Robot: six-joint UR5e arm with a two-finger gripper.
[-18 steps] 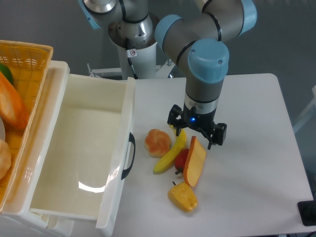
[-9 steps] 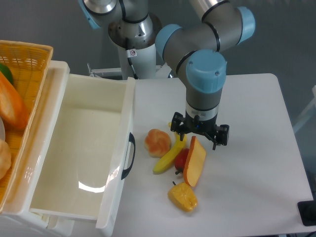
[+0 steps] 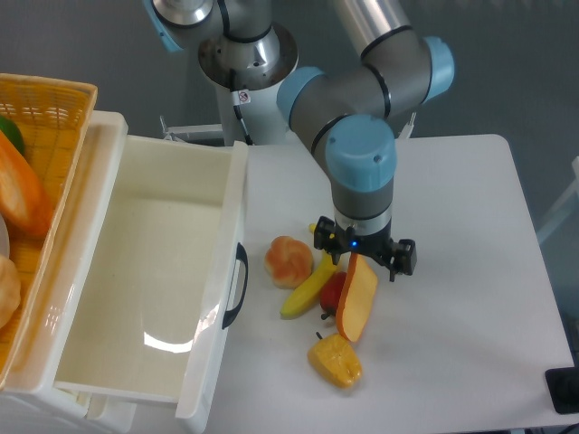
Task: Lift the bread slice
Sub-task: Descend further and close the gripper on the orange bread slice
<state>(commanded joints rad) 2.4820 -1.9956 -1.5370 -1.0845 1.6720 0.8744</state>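
Note:
The bread slice [image 3: 358, 298] is a flat tan-orange piece with a darker crust edge. It lies tilted on the white table, leaning on a red fruit [image 3: 332, 291] beside a banana [image 3: 308, 287]. My gripper [image 3: 362, 256] hangs straight down over the slice's upper end. Its black fingers stand apart on either side of that end, open, with nothing held. The fingertips are in plain view above the slice.
A round pale-orange bun [image 3: 289, 260] lies left of the banana. A lumpy yellow-orange chunk [image 3: 334, 360] lies below the slice. A white open drawer [image 3: 237, 217] with a black handle stands at left, with a wicker basket [image 3: 54, 108] of food beyond it.
My arm has swung a little to the left and lowered, bringing the gripper closer over the slice's upper end. The slice and the other foods have not moved.

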